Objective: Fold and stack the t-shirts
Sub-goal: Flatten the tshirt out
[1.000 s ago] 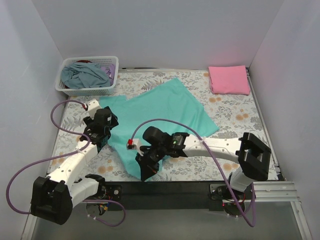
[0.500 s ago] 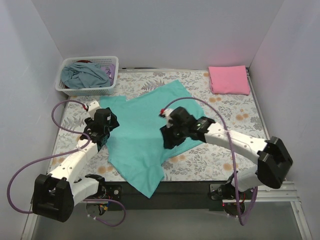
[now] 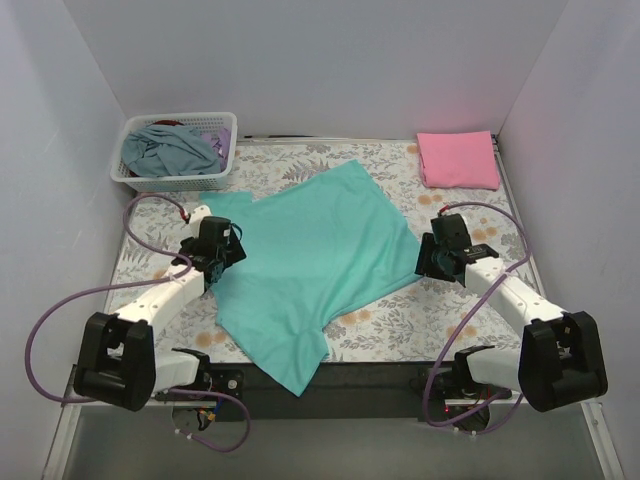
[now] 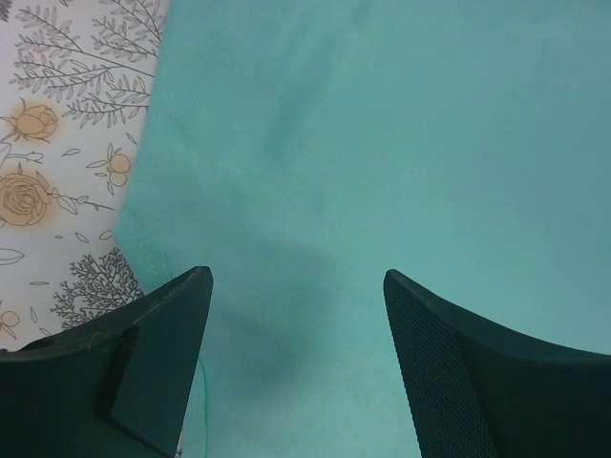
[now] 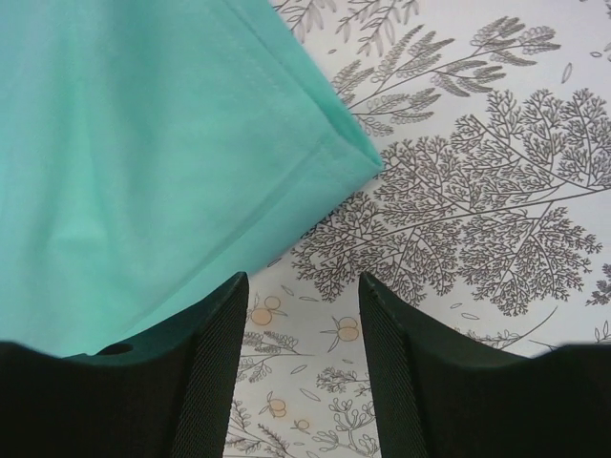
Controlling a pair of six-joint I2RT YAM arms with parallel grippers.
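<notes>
The teal-green t-shirt [image 3: 310,250] lies spread flat on the flowered table, one end hanging over the near edge. The pink t-shirt [image 3: 458,158] lies folded at the back right. My left gripper [image 3: 232,252] is open over the shirt's left edge; in the left wrist view teal cloth [image 4: 382,143] fills the gap between the fingers and beyond. My right gripper [image 3: 428,258] is open and empty beside the shirt's right corner; in the right wrist view that corner [image 5: 325,143] lies just ahead of the fingers, with bare tablecloth between them.
A white lattice basket [image 3: 178,178] with grey-blue and purple cloth stands at the back left. White walls close in the table on three sides. The flowered tablecloth [image 3: 470,215] shows to the right of the shirt.
My right gripper has let the shirt's near part drop over the near edge and now sits open at the right corner. The shirt hangs further over that edge. The left gripper shifted slightly right.
</notes>
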